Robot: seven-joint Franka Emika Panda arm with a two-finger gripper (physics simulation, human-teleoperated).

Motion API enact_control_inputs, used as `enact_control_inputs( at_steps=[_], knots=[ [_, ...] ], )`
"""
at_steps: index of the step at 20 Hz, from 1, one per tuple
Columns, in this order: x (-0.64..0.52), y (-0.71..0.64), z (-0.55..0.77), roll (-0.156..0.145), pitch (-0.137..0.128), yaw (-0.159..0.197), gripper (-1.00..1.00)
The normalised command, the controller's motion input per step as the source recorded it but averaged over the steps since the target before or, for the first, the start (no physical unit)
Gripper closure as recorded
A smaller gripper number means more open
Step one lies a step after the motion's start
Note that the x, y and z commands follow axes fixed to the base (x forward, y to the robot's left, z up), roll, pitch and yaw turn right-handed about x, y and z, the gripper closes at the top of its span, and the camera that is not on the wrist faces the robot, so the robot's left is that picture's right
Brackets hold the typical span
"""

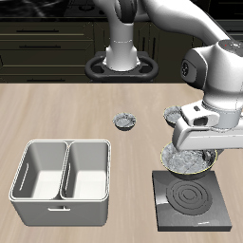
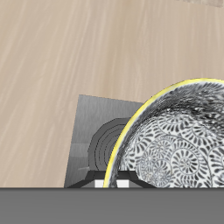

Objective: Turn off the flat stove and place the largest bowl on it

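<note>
Dark coil rings on the flat dark-grey square stove plate (image 1: 192,198) suggest the heat's already off, so what's left, by my read, is setting the bowl down. Stove sits lower right of the exterior frame, by the table's front edge. The widest grey-white speckled bowl w/ the crinkled metallic look (image 1: 187,158) hangs at the stove's back edge, partly overlapping it; can't tell whether it's touching the plate. Seems it's carried there to line up over the rings. The gripper (image 1: 195,142) is right over the bowl's rim, presumably pinching it, but the fingers are hidden, so can't tell for sure.

Wrist cam adds what the outside view doesn't: the bowl's patterned inside and yellowish rim (image 2: 179,140) up close, grey stove rings (image 2: 103,149) peeking out beside it, i.e. bowl off-centre from the coil. Exterior alone shows the white two-compartment bin (image 1: 59,180) at lower left, plus two smaller bowls (image 1: 125,120) farther back.
</note>
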Motion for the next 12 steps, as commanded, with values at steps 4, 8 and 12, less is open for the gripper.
enact_control_inputs(
  at_steps=[4, 8, 12],
  knots=[
    [0.09, 0.05, -0.15, 0.005, 0.004, 0.019, 1.0],
    [0.13, 0.02, -0.19, -0.003, 0.018, 0.011, 1.0],
    [0.13, -0.03, -0.23, -0.006, 0.025, 0.002, 1.0]
  ],
)
